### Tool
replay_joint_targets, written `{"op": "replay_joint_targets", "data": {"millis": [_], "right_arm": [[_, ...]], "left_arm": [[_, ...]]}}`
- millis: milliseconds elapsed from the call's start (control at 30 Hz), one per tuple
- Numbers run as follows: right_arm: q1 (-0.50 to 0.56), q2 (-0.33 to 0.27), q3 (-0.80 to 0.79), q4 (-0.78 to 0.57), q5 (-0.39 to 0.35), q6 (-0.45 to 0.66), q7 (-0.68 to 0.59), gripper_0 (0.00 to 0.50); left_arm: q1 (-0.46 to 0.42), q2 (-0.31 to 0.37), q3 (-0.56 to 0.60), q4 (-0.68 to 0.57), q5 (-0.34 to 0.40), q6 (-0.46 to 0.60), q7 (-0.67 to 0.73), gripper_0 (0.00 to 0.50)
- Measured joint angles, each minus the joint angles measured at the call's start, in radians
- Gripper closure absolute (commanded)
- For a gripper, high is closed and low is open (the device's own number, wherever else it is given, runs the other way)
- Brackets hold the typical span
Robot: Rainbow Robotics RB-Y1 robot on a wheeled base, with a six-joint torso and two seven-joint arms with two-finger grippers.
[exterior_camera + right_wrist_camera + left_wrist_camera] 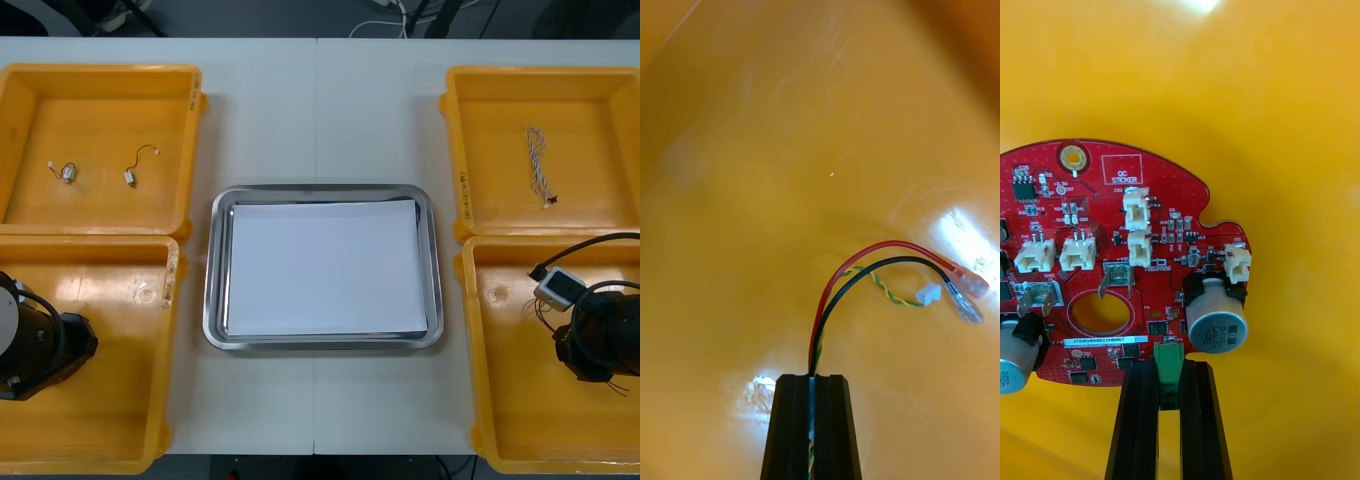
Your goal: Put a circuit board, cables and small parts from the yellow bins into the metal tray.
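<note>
Board first: the red circuit board, one edge cut off by the frame, is pinched at a green connector by your left gripper. Your right gripper is clamped on red, black and yellow-green cables. From above, arm bulk hides both grips over the lower-left yellow bin and lower-right yellow bin. The metal tray, at centre, is white inside.
</note>
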Motion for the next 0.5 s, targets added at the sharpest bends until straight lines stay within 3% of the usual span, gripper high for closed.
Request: {"op": "replay_joint_targets", "data": {"millis": [267,500], "right_arm": [[-0.029,0.0,-0.074,-0.04,-0.026,0.149,0.001,0.5],[-0.083,0.0,-0.162,-0.05,-0.114,0.275,0.001,0.5]], "left_arm": [[-0.023,0.003,0.05,-0.064,0.021,0.125,-0.005,0.5],[-0.081,0.018,0.085,-0.095,0.058,0.162,-0.007,0.5]]}}
